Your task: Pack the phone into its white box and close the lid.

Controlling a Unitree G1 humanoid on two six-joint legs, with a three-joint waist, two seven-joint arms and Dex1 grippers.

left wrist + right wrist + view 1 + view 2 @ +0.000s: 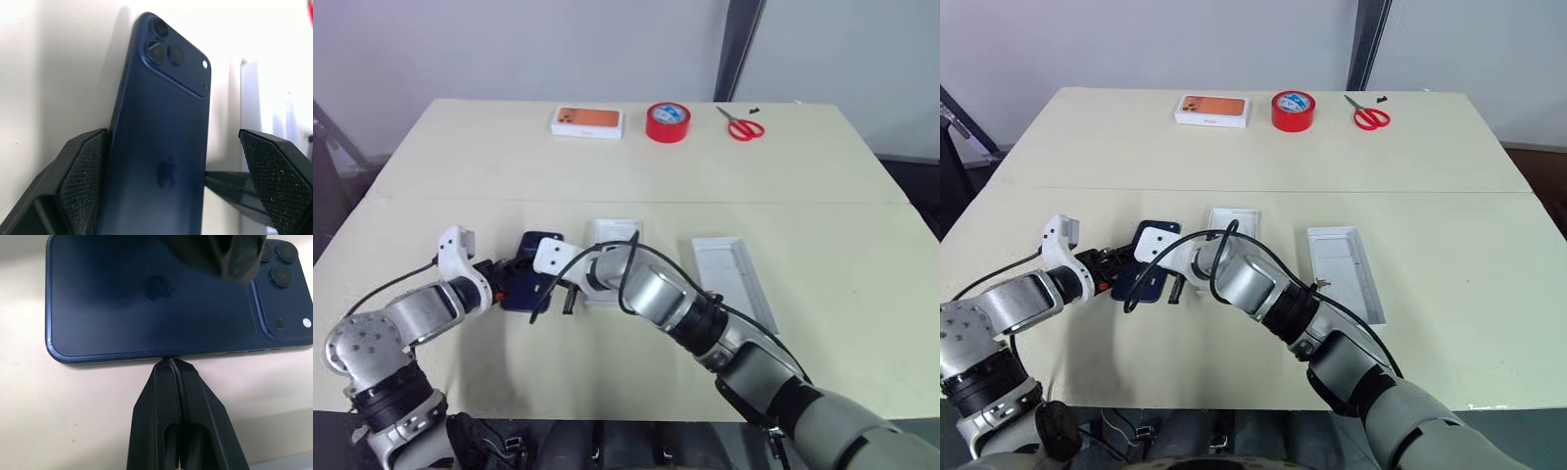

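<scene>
The phone (161,161), slim matte navy glass with rounded corners, lies back-up at lower left of the cream desk (460,166), between the left end effector's (181,181) spread textured pads, while the right end effector's (172,369) pressed-together tips touch its long edge.

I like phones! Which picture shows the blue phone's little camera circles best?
The left wrist view: the phone stands close up, its lenses sharp. The right wrist view shows them at the edge; the eye views show a small phone behind both arms.

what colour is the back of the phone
Dark navy blue; the phone shows best in the left wrist view.
</scene>
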